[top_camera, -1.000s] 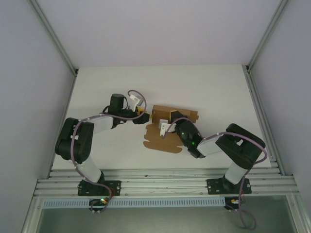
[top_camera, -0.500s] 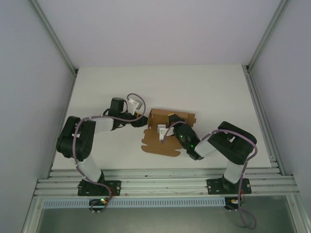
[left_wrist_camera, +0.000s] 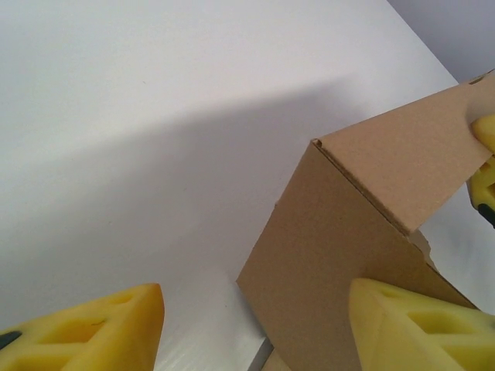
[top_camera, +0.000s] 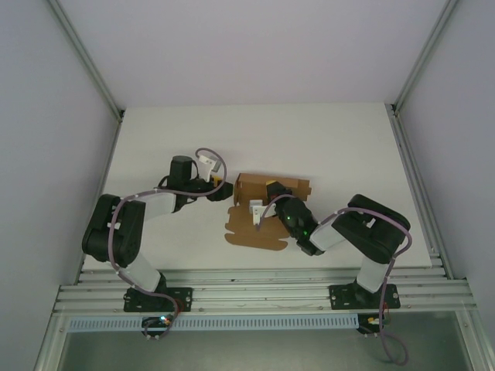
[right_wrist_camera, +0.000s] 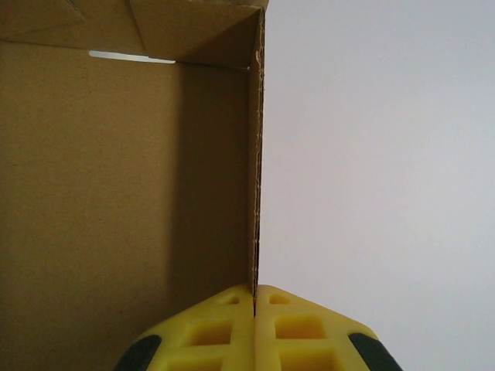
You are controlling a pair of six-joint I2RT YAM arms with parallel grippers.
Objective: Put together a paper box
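The paper box (top_camera: 246,226) sits midway across the table (top_camera: 325,139), partly folded. The right jaws are pinched tight on 1 upright wall's edge. The left jaws stand open at its left corner.

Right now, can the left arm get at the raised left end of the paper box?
Likely yes: the left gripper hangs open right beside the paper box, its folded corner between the fingers. The right gripper pinches a wall farther along, out of the way.

The paper box (left_wrist_camera: 325,263) is matt brown cardboard, slightly rough and fibrous. The table (left_wrist_camera: 155,116) is smooth, matt white. The pads (right_wrist_camera: 224,309) look like yellow matt foam.
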